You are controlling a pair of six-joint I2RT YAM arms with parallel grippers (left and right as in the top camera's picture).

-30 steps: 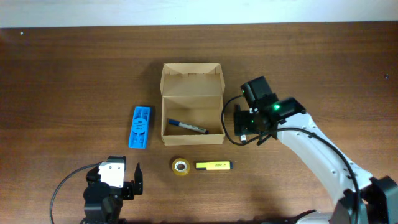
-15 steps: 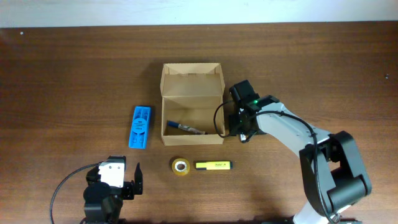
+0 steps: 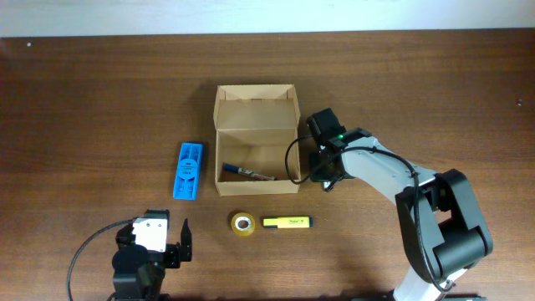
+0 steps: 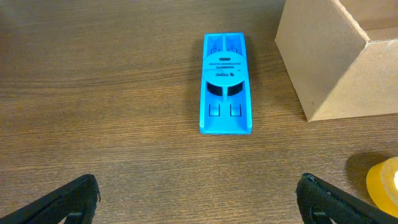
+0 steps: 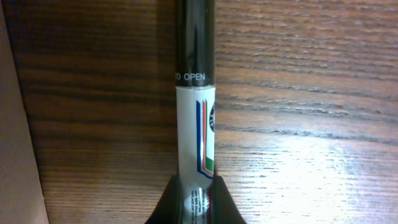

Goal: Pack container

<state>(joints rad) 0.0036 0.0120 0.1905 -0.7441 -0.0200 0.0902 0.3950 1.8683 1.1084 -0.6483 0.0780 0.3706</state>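
The container point(image 3: 255, 104), a tan cardboard box with its flap lid open, stands mid-table and holds a blue-capped pen point(image 3: 249, 173). Just off its right wall, my right gripper point(image 3: 321, 164) is down at the table. In the right wrist view this gripper point(image 5: 196, 186) is shut on a white marker point(image 5: 195, 124) with a black cap, which lies on the wood beside the box wall point(image 5: 18, 155). My left gripper point(image 4: 198, 183) stands wide open near the front left edge, with nothing between its fingers.
A flat blue plastic object point(image 3: 188, 170) lies left of the box, also ahead of the left gripper as the blue object point(image 4: 226, 84). A tape roll point(image 3: 243, 223) and a yellow highlighter point(image 3: 287, 221) lie in front of the box.
The right gripper moved left to the box's right wall and went from open to shut on the marker. The left arm stayed still.
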